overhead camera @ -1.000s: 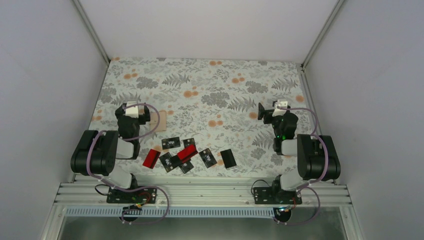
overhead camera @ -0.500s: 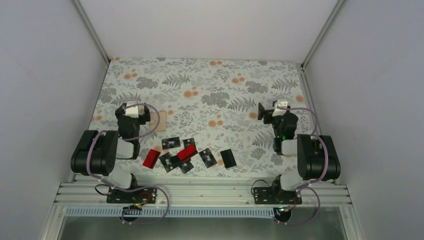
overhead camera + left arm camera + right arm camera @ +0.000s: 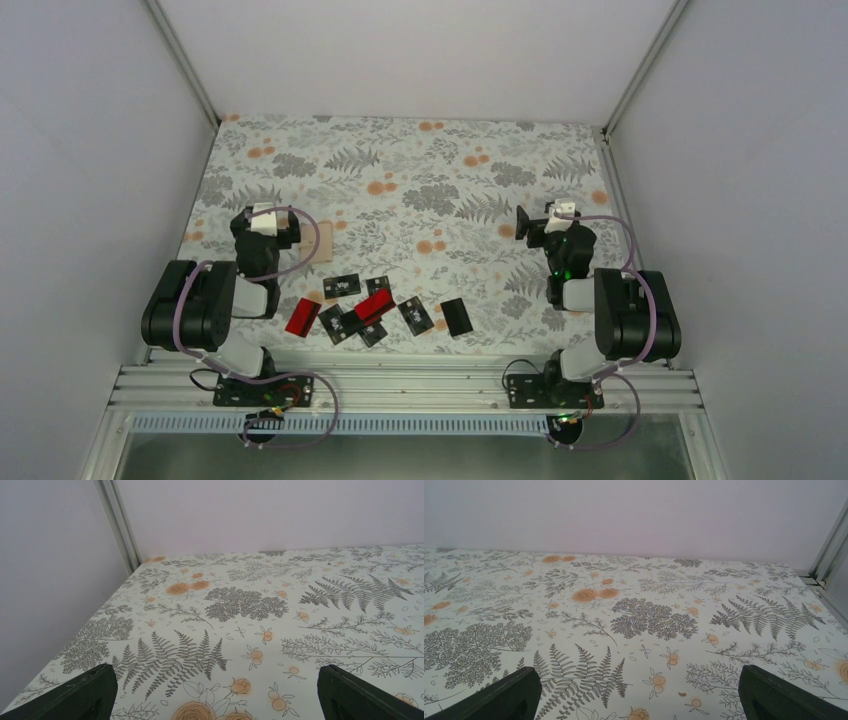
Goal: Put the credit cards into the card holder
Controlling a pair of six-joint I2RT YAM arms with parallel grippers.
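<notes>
The credit cards [image 3: 375, 308] lie scattered on the floral cloth [image 3: 420, 170] near the arm bases; the tan card holder [image 3: 323, 240] sits beside the left gripper [image 3: 216, 697], partly hidden by that wrist; the left gripper and the right gripper [image 3: 639, 695] both gape wide, empty; nothing has moved since a second ago.

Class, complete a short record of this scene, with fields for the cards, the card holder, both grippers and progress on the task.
credit cards: loose cluster on the table, near its front edge, between the arms
red cards: two, one at the cluster's left end, one in the middle
plain black card: right end, lying apart
card holder: tan side up, beside the left arm
left gripper: open, empty
right gripper: open, empty
progress: no card gripped yet
</notes>
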